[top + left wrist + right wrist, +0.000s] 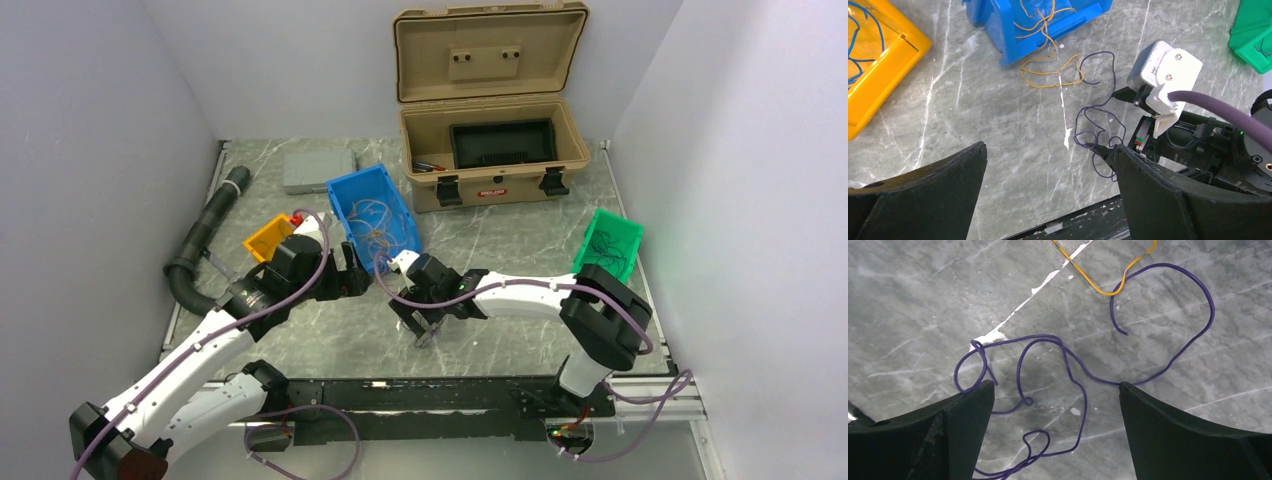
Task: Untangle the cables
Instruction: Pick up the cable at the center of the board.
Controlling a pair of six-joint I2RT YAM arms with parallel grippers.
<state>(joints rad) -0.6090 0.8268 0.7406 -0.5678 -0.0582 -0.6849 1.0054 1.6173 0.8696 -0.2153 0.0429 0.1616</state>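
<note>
Right gripper: released, jaws spread wide, nothing held. The purple cable lies in loose loops on the table between its fingers, one stretch passing just beside a fingertip. The right arm reaches leftward across the table with its wrist pointed down.

Left gripper: likewise spread and empty, near the blue bin. Orange cables trail out of that bin onto the table and cross the purple cable's end.

The yellow bin holds blue cables. The green bin holds dark strands. The tan case stands open; its red label is unreadable.
</note>
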